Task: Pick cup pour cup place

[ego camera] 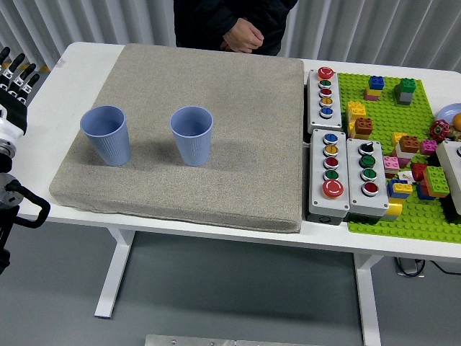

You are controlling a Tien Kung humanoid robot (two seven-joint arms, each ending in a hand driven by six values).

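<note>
Two blue ribbed cups stand upright on a grey mat [230,137]. The left cup [106,135] is near the mat's left side. The second cup [191,135] stands to its right, apart from it. My left hand [14,78] is at the picture's far left edge, well left of the left cup, fingers spread upward and holding nothing. My right hand is out of view.
A person stands at the far side, a hand [242,34] held near the mat's far edge. Grey button boxes [325,92] [347,176] lie right of the mat. A green baseplate [410,216] with several toy bricks fills the right end.
</note>
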